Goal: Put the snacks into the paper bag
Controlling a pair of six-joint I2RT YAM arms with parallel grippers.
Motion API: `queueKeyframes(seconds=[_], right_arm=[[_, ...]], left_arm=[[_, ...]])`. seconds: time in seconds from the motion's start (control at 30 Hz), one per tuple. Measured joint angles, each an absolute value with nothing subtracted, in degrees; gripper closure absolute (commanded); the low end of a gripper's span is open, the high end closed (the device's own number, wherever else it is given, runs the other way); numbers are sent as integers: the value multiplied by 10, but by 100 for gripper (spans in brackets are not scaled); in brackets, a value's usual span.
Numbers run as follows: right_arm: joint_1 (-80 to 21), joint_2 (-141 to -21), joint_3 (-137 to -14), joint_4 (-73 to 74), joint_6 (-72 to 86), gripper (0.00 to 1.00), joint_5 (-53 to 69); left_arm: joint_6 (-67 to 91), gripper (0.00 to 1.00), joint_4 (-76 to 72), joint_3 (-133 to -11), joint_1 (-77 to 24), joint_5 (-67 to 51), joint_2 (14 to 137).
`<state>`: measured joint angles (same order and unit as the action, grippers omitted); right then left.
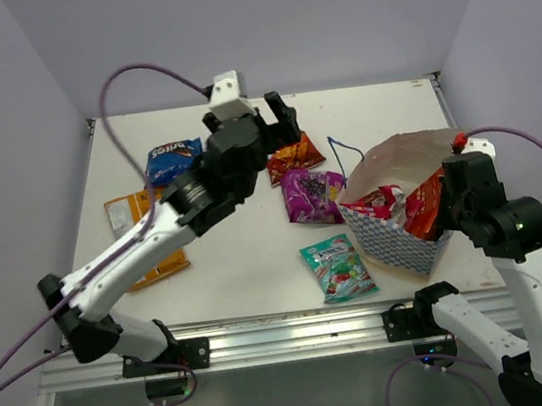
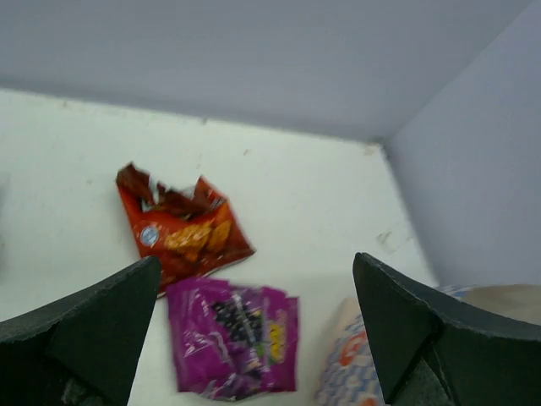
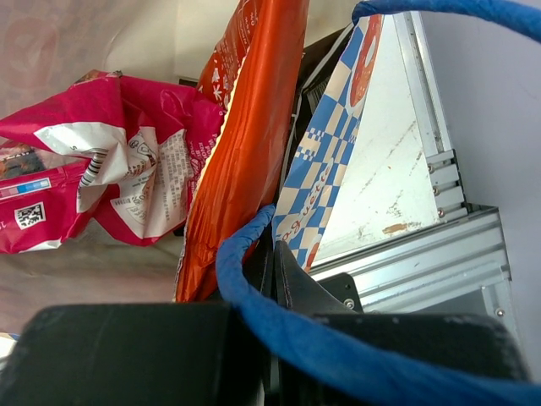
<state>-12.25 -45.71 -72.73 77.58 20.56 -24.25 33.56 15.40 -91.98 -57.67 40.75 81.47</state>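
Left claw released, jaws wide, hanging over the red-orange packet and the purple packet, which lie just beside each other on the counter. It holds nothing.

Right claw clenched on the paper bag at its wall. The bag stands at the counter's right, with a pink packet and an orange packet inside.

A teal packet and a blue packet lie loose on the counter.

We judge the packets light, crinkly and slippery, with crushable contents. Best pinched at a sealed end or across a raised fold.
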Motion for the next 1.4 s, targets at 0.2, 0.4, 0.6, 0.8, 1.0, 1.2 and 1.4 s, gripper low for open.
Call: queueKeyframes(seconds=[0.2,0.4,0.6,0.8,1.0,1.2,1.4], right_arm=[[-123,-465,-727,771,206,100,-243],[-123,-465,-727,771,206,100,-243],[-123,-465,-727,771,206,100,-243],[-123,-469,-728,771,206,100,-243],[-123,-476,-728,771,206,100,-243],[-123,-477,-728,771,206,100,-243],[-123,-477,-728,771,206,100,-243]], left_arm=[[360,0,173,-795,-497,282,1016],[364,0,169,-763,-491,205,1071],[362,0,104,-765,-476,160,1091],[367,54,90,-758,-466,136,1141],[366,100,55,-755,-470,119,1129],[358,100,139,-788,-469,148,1080],[330,100,204,-980,-480,155,1036]])
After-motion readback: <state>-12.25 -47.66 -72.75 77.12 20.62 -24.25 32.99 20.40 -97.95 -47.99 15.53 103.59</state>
